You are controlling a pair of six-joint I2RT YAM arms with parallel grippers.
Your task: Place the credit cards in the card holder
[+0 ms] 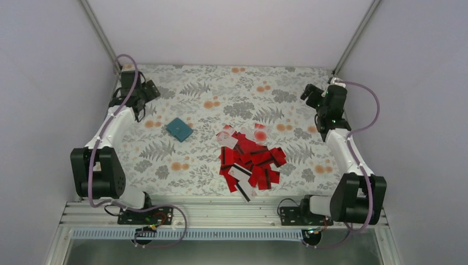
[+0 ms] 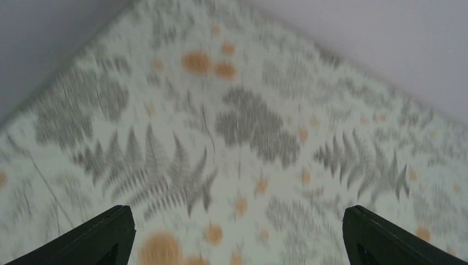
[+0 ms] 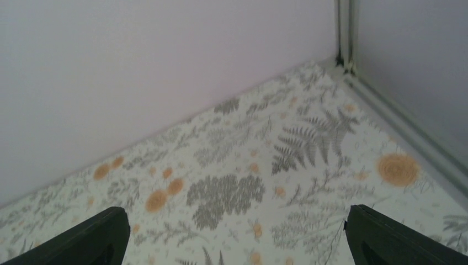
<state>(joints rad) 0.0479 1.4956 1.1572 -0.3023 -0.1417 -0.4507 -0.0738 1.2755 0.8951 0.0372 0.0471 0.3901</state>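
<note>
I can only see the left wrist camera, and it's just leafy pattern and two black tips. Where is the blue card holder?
Observer: The card holder lies flat on the table, to the right of the left gripper and a bit nearer the arm bases. Nothing touches it.
Operator: Where are the red cards?
Observer: The credit cards sit in a loose overlapping heap near the middle of the table, to the right of the holder and apart from it.
Operator: Is the other arm holding one?
Observer: No. The right gripper is open and empty, up near the far right corner.
</note>
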